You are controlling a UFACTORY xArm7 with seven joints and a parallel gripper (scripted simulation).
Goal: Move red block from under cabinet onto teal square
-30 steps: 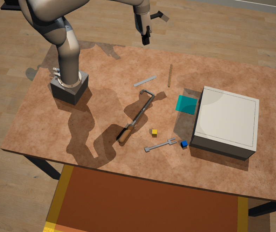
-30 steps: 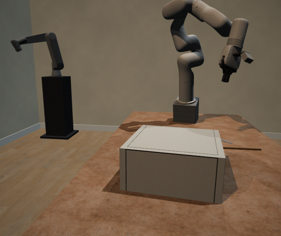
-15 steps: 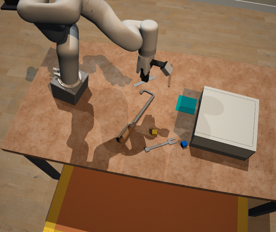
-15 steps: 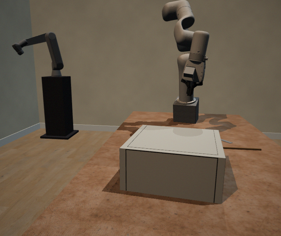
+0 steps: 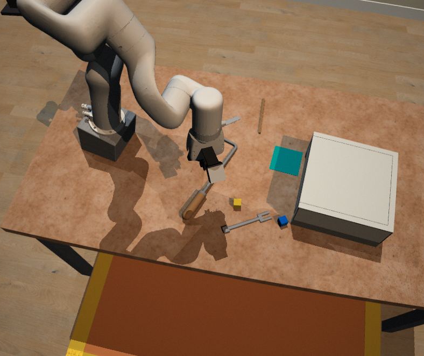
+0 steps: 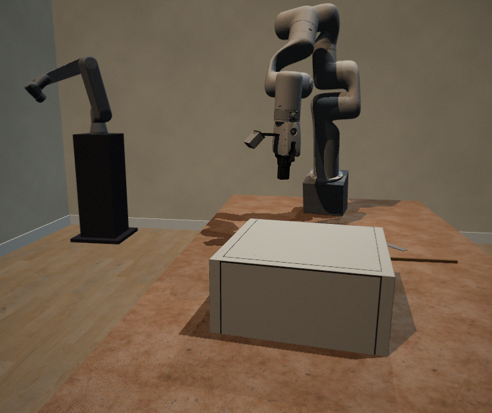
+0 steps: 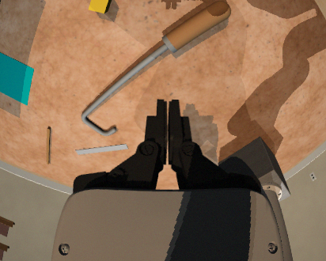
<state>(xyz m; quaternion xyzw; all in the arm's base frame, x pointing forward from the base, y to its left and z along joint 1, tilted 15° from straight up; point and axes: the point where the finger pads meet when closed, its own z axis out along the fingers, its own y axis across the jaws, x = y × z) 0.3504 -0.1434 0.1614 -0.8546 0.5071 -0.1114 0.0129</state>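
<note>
The white cabinet [image 5: 346, 185] stands on the right of the table and also shows in the exterior view [image 6: 301, 282]. The red block is hidden in every view. The teal square [image 5: 286, 159] lies flat just left of the cabinet and also shows in the wrist view [image 7: 13, 77]. My gripper [image 5: 206, 161] [image 6: 283, 174] hangs high above the table middle, pointing down. Its fingers are shut together with nothing between them. Below it lies a hooked metal tool with a wooden handle [image 7: 158, 59], partly covered by the gripper in the overhead view [image 5: 198, 197].
A yellow cube [image 5: 237, 202], a blue cube [image 5: 282, 220] and a grey forked tool [image 5: 246, 222] lie near the cabinet's front left corner. A thin wooden stick [image 5: 261, 115] and a flat grey strip [image 5: 230, 121] lie further back. A second arm on a black pedestal [image 6: 99, 178] stands off the table.
</note>
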